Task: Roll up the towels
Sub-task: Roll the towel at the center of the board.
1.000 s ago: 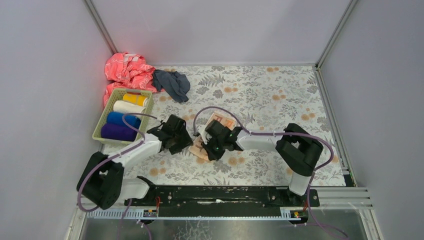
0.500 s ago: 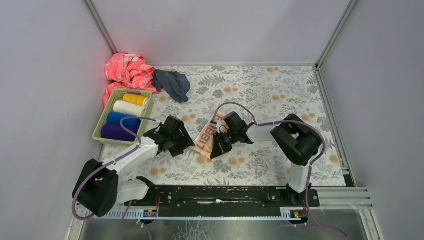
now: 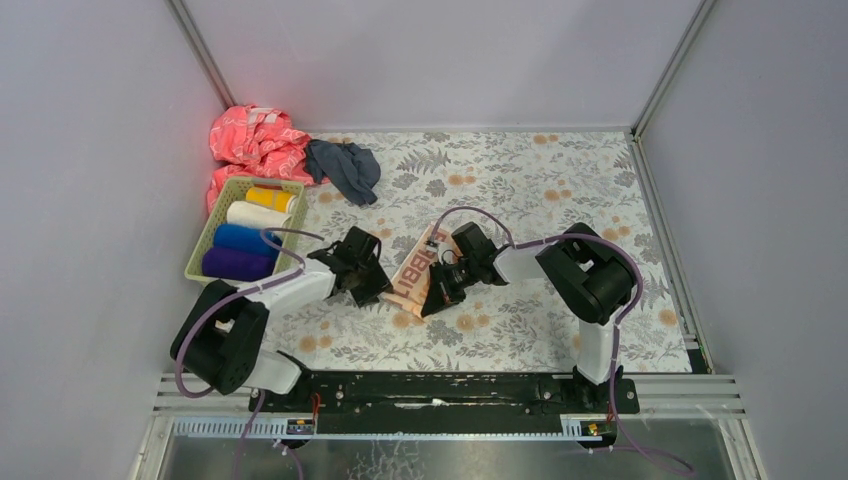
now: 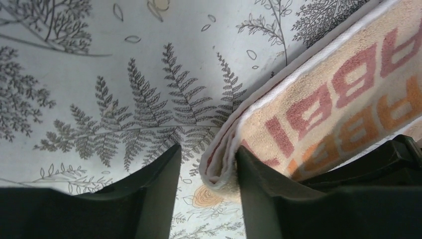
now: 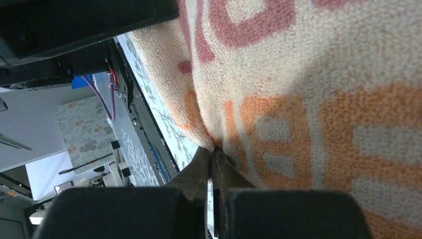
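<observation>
The cream "RABBIT" towel (image 3: 411, 272) lies folded on the floral covering between my grippers. In the left wrist view its folded corner (image 4: 226, 164) sits between my open left gripper's (image 4: 206, 172) fingers, and the right finger touches it. My left gripper (image 3: 374, 287) is at the towel's left edge. My right gripper (image 3: 436, 292) is at its right edge. In the right wrist view it (image 5: 213, 152) is shut on a pinch of the towel (image 5: 298, 99). The dark grey-blue towel (image 3: 345, 168) lies crumpled at the back left.
A green basket (image 3: 197, 262) at the left holds yellow (image 3: 270, 197), white (image 3: 257, 215), blue (image 3: 246, 240) and purple (image 3: 237, 265) rolls. A pink cloth (image 3: 255, 140) is heaped in the back left corner. Walls enclose the floral covering (image 3: 540, 190).
The right gripper has turned, and the towel's "RABBIT" print now shows. The left gripper has moved right onto the towel's left edge.
</observation>
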{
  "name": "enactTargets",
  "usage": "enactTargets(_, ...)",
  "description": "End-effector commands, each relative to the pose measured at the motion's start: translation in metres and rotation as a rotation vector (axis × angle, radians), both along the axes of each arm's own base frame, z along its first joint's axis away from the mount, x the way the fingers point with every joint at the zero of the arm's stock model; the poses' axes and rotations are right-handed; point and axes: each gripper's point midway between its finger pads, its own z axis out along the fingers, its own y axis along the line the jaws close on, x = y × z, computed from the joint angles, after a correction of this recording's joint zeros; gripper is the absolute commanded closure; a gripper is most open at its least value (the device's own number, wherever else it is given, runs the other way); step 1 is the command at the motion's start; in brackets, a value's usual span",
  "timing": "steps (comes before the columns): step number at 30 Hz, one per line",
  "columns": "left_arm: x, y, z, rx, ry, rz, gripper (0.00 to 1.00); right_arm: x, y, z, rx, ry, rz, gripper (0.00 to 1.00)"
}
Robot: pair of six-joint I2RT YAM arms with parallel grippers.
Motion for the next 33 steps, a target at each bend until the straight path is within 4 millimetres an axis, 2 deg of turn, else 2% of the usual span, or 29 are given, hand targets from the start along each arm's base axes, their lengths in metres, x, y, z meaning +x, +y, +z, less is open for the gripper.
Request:
enactTargets(1,0.014,-0.005,-0.003,0.011,-0.033,-0.007,0.60,-0.003,-0.006,-0.011,-0.025,0.056,-0.023,1.00)
enactTargets(5,0.016,0.000,-0.010,0.054,-0.017,-0.017,0.80,-0.004,-0.006,-0.009,-0.009,0.094,-0.026,1.00)
enactTargets(7,0.016,0.004,-0.012,0.068,-0.004,-0.022,0.83,-0.005,-0.006,-0.007,0.007,0.120,-0.029,1.00)
enactTargets(11,0.015,0.011,-0.005,0.060,-0.026,0.004,0.71,-0.002,-0.005,-0.002,0.029,0.168,-0.055,1.00)
enactTargets(15,0.005,0.021,0.009,0.048,-0.068,0.034,0.47,0.002,-0.006,-0.001,0.039,0.218,-0.082,1.00)
enactTargets(18,-0.006,0.025,0.014,0.028,-0.073,0.033,0.40,0.004,-0.006,-0.003,0.045,0.244,-0.093,1.00)
enactTargets(21,-0.018,0.024,0.019,-0.013,-0.073,0.031,0.36,0.006,-0.006,-0.006,0.038,0.257,-0.104,1.00)
enactTargets(27,-0.031,0.026,0.030,-0.051,-0.092,0.039,0.36,0.006,-0.008,-0.012,0.026,0.272,-0.116,1.00)
enactTargets(33,-0.029,0.004,0.030,-0.141,-0.078,-0.033,0.35,0.005,-0.010,-0.016,0.016,0.273,-0.118,1.00)
